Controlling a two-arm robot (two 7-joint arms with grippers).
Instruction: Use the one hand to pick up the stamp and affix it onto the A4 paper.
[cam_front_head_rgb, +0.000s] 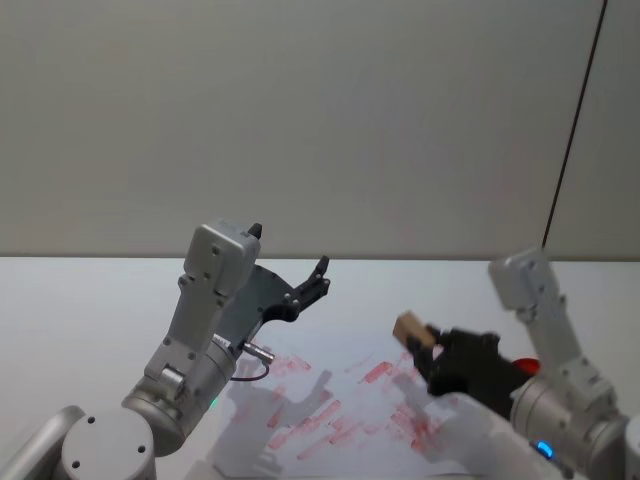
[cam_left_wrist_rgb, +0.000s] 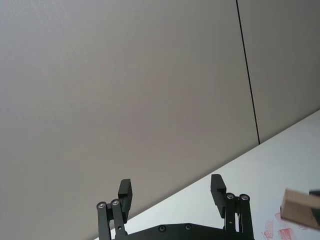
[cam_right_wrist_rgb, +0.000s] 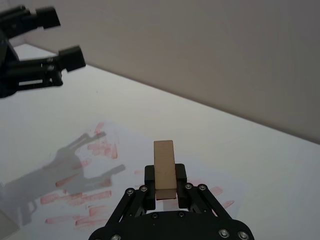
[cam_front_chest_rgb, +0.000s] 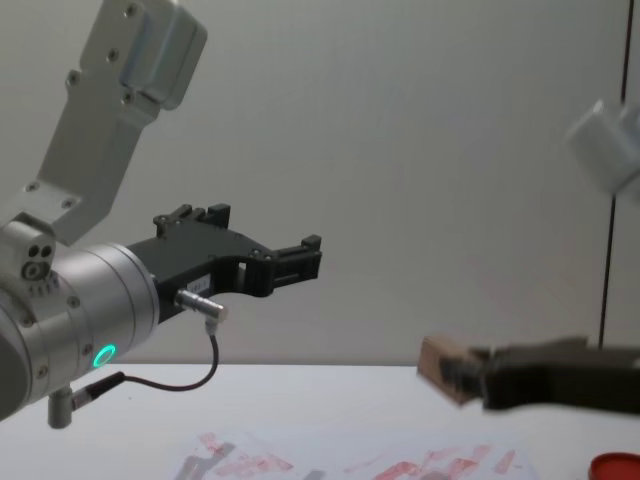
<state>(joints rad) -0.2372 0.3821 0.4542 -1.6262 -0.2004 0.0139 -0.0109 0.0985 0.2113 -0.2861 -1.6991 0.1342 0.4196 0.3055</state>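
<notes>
Lower right, head view | right hand (cam_front_head_rgb: 428, 345) pinching stamp (cam_front_head_rgb: 408, 326) above paper (cam_front_head_rgb: 350, 410) | left gripper (cam_front_head_rgb: 318, 277) spread, raised, centre-left

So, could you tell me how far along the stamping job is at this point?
Pickup looks done: the right gripper is shut on the stamp, held in the air above the paper. In hand: carrying it over the sheet, which already bears many red prints. Left: lowering and pressing the stamp onto the paper. The left gripper is open and raised beside it, idle.

Plain pale grey wall (cam_front_head_rgb: 300, 110), thin dark vertical seam (cam_front_head_rgb: 575, 125) at right, white counter (cam_front_head_rgb: 80, 300) below, soft even light
</notes>
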